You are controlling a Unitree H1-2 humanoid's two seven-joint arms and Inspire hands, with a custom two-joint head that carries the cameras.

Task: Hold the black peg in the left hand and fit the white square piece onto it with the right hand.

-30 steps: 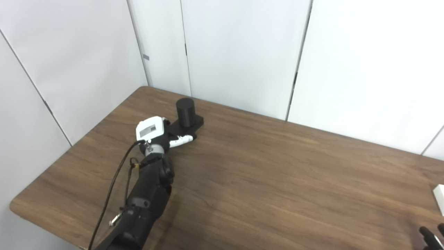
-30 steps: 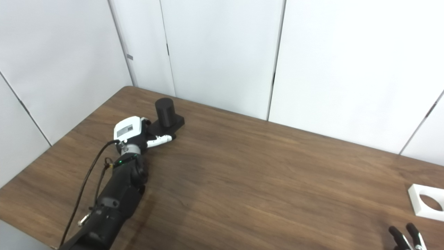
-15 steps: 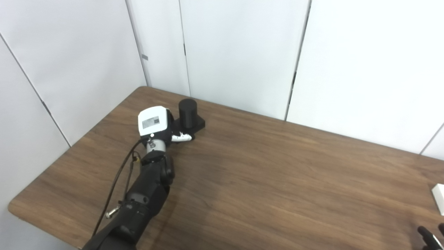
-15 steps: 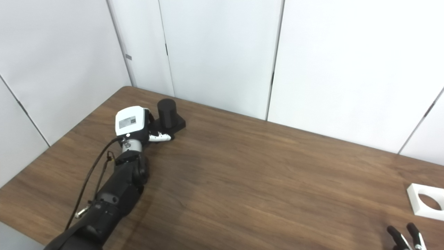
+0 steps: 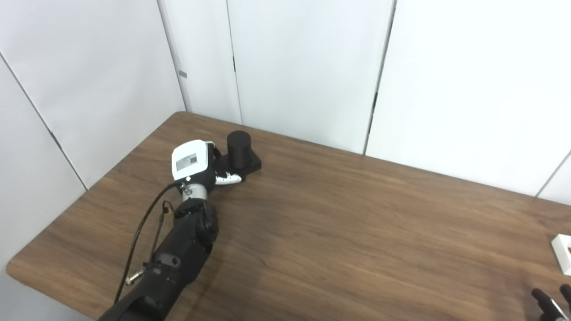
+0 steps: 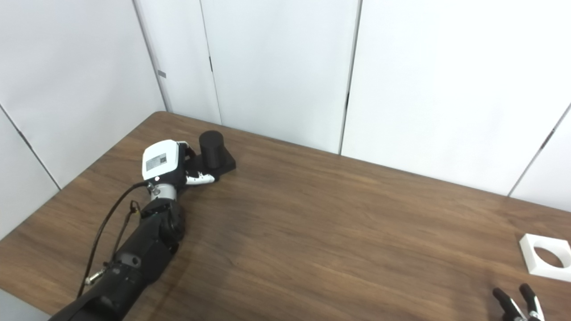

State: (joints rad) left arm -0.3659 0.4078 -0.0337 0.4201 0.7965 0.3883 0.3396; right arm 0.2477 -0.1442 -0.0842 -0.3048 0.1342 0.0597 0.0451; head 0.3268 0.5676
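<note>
My left hand (image 5: 196, 164) closed around black peg (image 5: 238, 149) base on surface (image 5: 339, 232), my right hand (image 6: 517, 305) fingertips only, state unclear, white square piece (image 6: 545, 257) nearby

The left arm (image 5: 178, 254) reaches up from the bottom-left corner, its dark forearm slanting away from the camera, a cable looping along it. The left hand (image 5: 196, 162) shows its white back, thumb (image 5: 228, 179) stretched rightward (whether the fingers are curled cannot be told). Of the right hand (image 6: 517, 305), only two dark, spread fingertips show at the bottom-right edge.
</note>
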